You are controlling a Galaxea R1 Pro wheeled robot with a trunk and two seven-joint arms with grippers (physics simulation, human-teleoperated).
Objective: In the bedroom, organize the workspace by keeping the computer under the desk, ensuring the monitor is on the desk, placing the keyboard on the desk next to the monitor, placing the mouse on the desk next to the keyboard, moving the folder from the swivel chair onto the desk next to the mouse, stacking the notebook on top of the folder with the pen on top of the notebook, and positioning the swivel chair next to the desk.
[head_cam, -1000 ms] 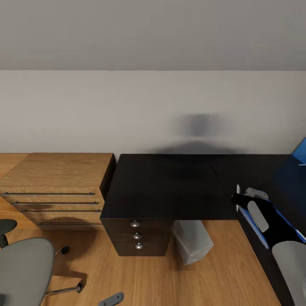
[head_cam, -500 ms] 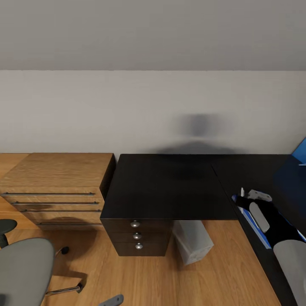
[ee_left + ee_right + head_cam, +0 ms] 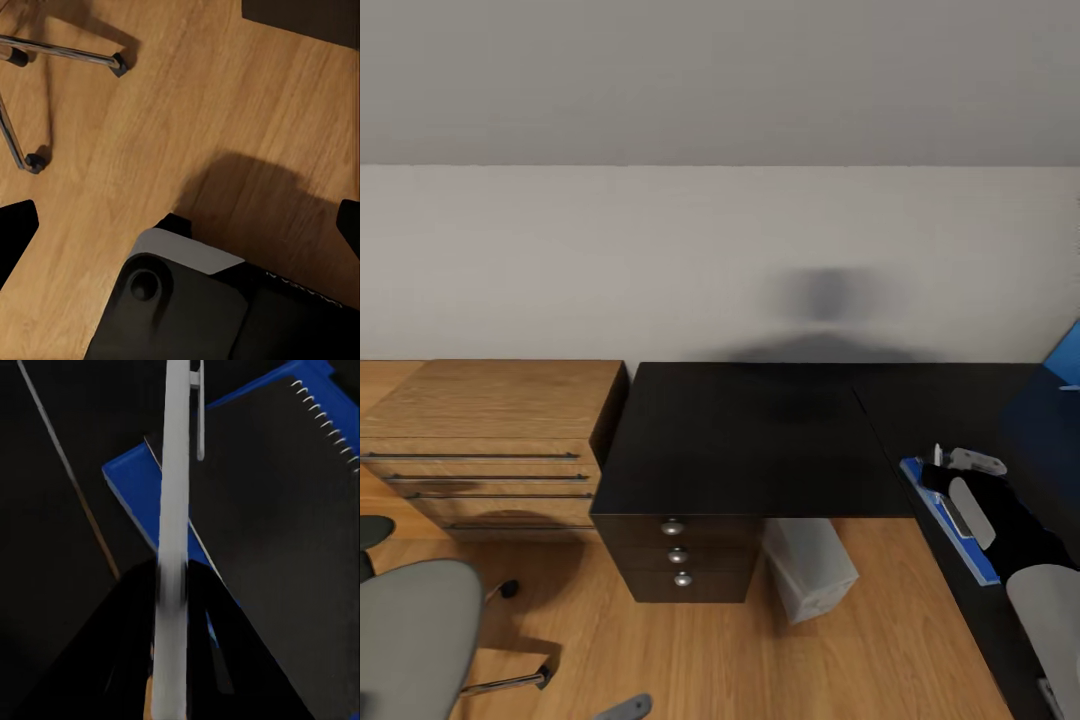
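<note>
You have the pen pinched in the right gripper: in the right wrist view the white stick runs up the middle of the frame from between the two dark fingers, which close on its lower end, with its clip near the top. Behind it lies the notebook, dark and spiral-edged, filling the right half of that frame on top of the blue folder, whose corner juts out at centre left. In the head view this pile sits at the right edge, on the desk, with the folder showing as a blue strip beside your arm and the pen tip poking up just above the gripper. The pen looks light, stiff and smooth, so it will likely roll once released; judge it best to lay it flat across the notebook's middle, low and level, before you let go, and keep your hold near the end as it is. The notebook's matte cover may let it slide. The left gripper hangs over the wood floor at the lower left of the head view, near the chair; its fingertips sit at the two side edges of the left wrist view, spread wide with nothing between them.
</note>
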